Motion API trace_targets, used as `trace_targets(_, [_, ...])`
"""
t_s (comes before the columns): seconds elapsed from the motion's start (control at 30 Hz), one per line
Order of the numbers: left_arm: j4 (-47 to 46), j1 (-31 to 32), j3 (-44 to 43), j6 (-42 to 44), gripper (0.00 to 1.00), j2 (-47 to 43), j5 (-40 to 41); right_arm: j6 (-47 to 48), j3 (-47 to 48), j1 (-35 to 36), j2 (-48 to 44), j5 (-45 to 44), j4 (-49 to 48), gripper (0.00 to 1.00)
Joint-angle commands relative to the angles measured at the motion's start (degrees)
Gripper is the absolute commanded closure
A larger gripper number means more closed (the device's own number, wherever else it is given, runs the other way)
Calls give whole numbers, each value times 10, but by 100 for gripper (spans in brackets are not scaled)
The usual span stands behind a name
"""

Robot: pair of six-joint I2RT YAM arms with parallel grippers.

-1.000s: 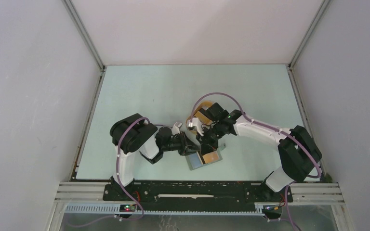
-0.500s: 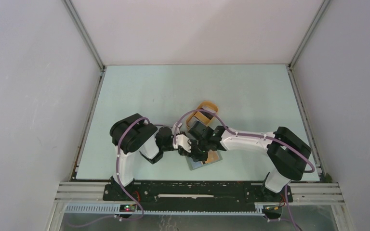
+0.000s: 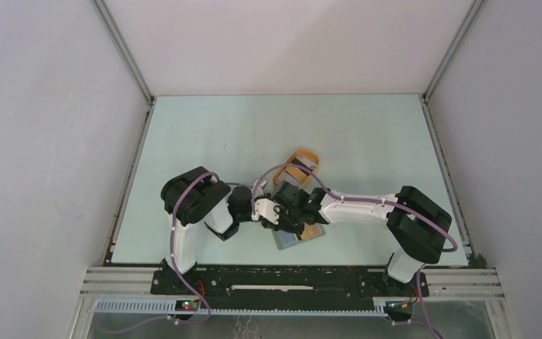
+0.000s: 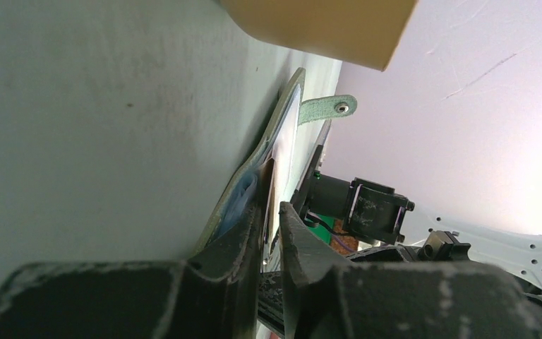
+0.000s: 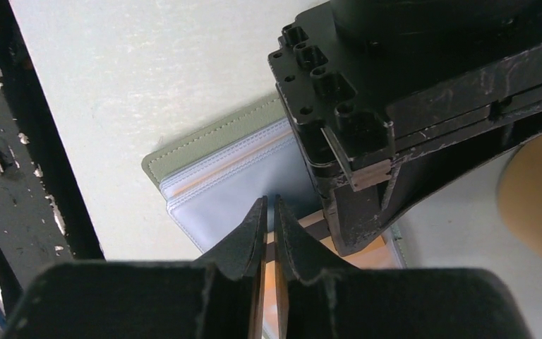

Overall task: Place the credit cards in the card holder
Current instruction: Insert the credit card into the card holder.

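The grey-green card holder (image 3: 286, 243) lies open near the table's front edge, its green border (image 5: 205, 152) and snap tab (image 4: 329, 109) showing. A tan credit card with a dark stripe (image 5: 367, 258) rests on its right half (image 3: 315, 231). My left gripper (image 4: 268, 208) reaches in from the left, shut on the holder's inner pocket edge. My right gripper (image 5: 269, 200) hangs over the clear plastic pocket, its jaws almost together with only a thin slit. I see nothing clamped in that slit. In the top view both grippers (image 3: 282, 219) crowd over the holder and hide most of it.
An orange oval tray (image 3: 303, 157) stands just behind the card holder, close to the right wrist (image 5: 536, 183). The black front rail (image 5: 28, 176) runs along the table edge beside the holder. Both arms' forearms meet over the middle front.
The right gripper has come down lower over the card holder, turning as it went. The left arm and the holder have stayed put.
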State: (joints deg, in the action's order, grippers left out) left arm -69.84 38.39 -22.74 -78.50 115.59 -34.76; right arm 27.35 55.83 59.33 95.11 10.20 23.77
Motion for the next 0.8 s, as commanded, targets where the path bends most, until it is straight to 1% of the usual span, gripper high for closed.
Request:
trace_targets(0.0, [81,4,1,6,79,18,2,17,0,2,-5,-44,9,86])
trace_targets(0.3, [89,6,-2,9,74,19,1,20,-22,-6,-27,-65,13,86])
trace_targets(0.77, [101,8,-3,13,70,16,4,25,-44,-49,-47,-84,21,86])
